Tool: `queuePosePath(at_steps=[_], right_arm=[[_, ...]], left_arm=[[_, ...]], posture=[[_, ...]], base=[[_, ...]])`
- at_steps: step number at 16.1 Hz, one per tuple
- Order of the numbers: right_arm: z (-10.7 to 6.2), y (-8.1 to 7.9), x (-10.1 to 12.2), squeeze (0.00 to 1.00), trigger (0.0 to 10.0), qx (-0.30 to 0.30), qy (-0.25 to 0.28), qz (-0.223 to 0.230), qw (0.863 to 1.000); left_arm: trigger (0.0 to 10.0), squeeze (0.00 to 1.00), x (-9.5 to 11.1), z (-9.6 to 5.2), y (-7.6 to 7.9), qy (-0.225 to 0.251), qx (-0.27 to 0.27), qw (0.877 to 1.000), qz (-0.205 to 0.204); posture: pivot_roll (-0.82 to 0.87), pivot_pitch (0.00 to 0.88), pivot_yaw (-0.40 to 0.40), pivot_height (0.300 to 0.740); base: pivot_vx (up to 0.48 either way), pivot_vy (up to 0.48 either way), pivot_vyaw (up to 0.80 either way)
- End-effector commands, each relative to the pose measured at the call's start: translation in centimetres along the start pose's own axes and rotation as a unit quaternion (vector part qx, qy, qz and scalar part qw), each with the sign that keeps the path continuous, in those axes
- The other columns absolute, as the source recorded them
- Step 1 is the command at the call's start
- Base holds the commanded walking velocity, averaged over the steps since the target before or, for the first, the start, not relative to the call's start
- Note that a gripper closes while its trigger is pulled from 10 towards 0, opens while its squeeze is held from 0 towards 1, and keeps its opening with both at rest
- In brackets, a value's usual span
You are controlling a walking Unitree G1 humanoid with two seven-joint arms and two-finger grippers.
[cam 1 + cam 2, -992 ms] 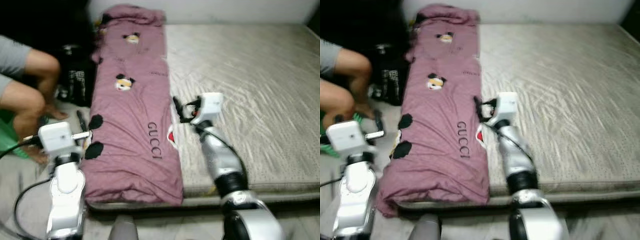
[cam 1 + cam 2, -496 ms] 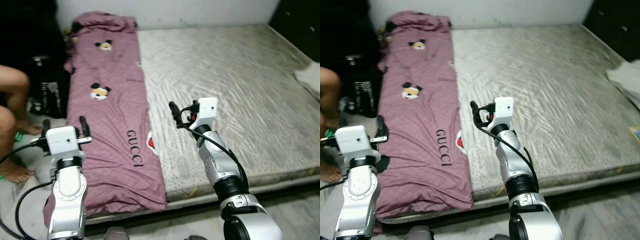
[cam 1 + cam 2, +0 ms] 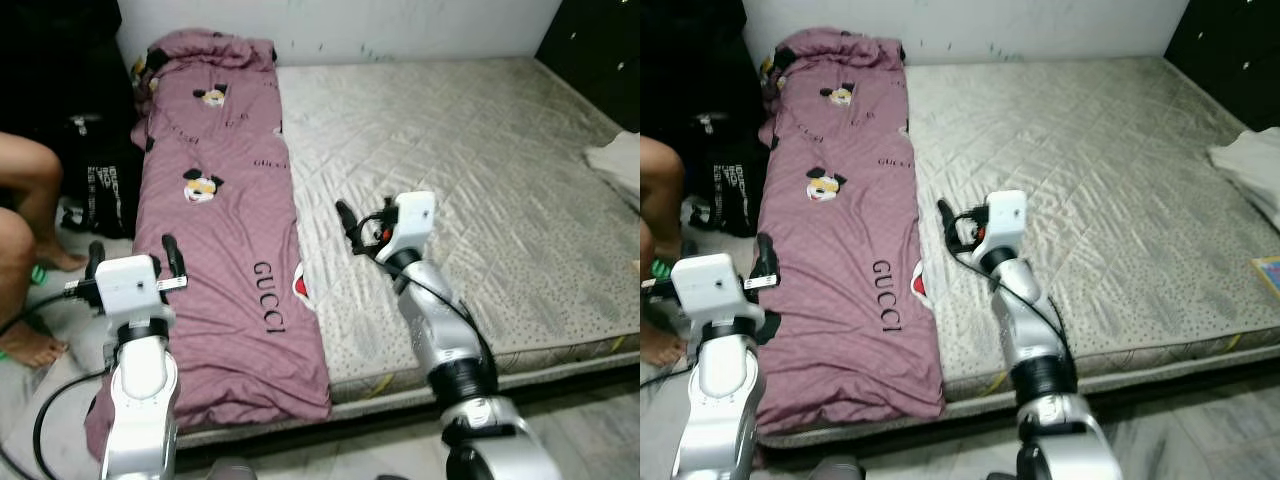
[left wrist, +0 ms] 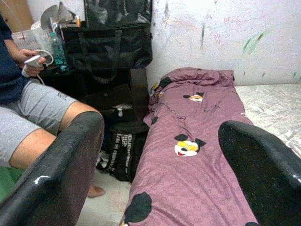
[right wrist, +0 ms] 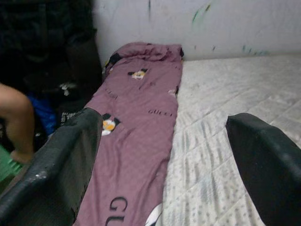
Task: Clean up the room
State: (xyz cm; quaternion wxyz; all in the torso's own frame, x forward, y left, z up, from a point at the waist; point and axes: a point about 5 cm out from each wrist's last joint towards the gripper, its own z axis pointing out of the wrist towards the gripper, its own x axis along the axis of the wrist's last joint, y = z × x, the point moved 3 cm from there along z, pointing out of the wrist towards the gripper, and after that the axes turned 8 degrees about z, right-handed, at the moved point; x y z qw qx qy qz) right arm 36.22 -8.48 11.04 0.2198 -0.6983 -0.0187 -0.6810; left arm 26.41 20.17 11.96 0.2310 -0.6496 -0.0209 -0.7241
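A mauve blanket (image 3: 225,230) printed with cartoon mice and black lettering lies lengthwise along the left side of a bare grey mattress (image 3: 480,180), bunched at the wall end. My left gripper (image 3: 131,252) is open and empty, held up over the blanket's left edge near the foot of the bed. The right gripper (image 3: 352,225), also open and empty, hovers above the mattress just right of the blanket's long edge. The left wrist view looks between its fingers (image 4: 66,160) along the blanket (image 4: 188,155). The right wrist view looks over the blanket (image 5: 136,117) and the mattress (image 5: 221,94).
A person sits left of the bed, bare legs (image 3: 35,200) beside the blanket, holding a small device (image 4: 32,61). Black bags (image 3: 100,185) stand between the person and the bed. A white folded cloth (image 3: 618,160) lies at the mattress's right edge, near a dark cabinet (image 3: 600,40).
The camera has swung to the right and steadied, bringing the mattress's right side into view. Both grippers stay open and have shifted to the right relative to the bed.
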Motion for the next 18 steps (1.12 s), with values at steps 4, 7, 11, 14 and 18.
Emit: queuePosePath(at_steps=[4, 7, 11, 14, 18], right_arm=[[-0.5, 0.0, -0.4, 0.0, 10.0, -0.007, -0.011, 0.0, 1.0], [-0.2, -0.7, 0.1, 0.0, 10.0, -0.002, -0.008, 0.003, 1.0], [-0.2, -1.4, 0.2, 0.0, 10.0, 0.003, -0.008, 0.003, 1.0], [-0.2, -1.6, 0.3, 0.0, 10.0, 0.003, -0.009, 0.001, 1.0], [0.0, -1.6, 0.8, 0.0, 10.0, 0.007, -0.006, -0.024, 1.0]], left_arm=[[10.0, 0.0, 0.0, -0.6, -0.2, -0.011, -0.001, 1.0, -0.005], [10.0, 0.0, 0.5, -0.6, -0.2, -0.009, 0.001, 1.0, -0.004], [10.0, 0.0, 0.6, -0.8, -0.9, -0.016, 0.021, 1.0, 0.004], [10.0, 0.0, 0.3, -0.7, -1.1, -0.039, 0.032, 0.998, 0.026], [10.0, 0.0, 0.6, -0.9, -1.2, -0.03, 0.01, 0.998, -0.063]], posture=[[0.04, 0.0, -0.03, 0.74], [0.05, 0.0, -0.035, 0.74], [0.05, 0.0, -0.037, 0.74], [0.05, 0.0, -0.039, 0.74], [0.05, 0.0, -0.05, 0.74]], base=[[0.0, 0.48, 0.0], [0.0, 0.48, 0.0], [0.0, 0.325, 0.0], [0.0, 0.0, 0.0], [0.0, 0.0, 0.31]])
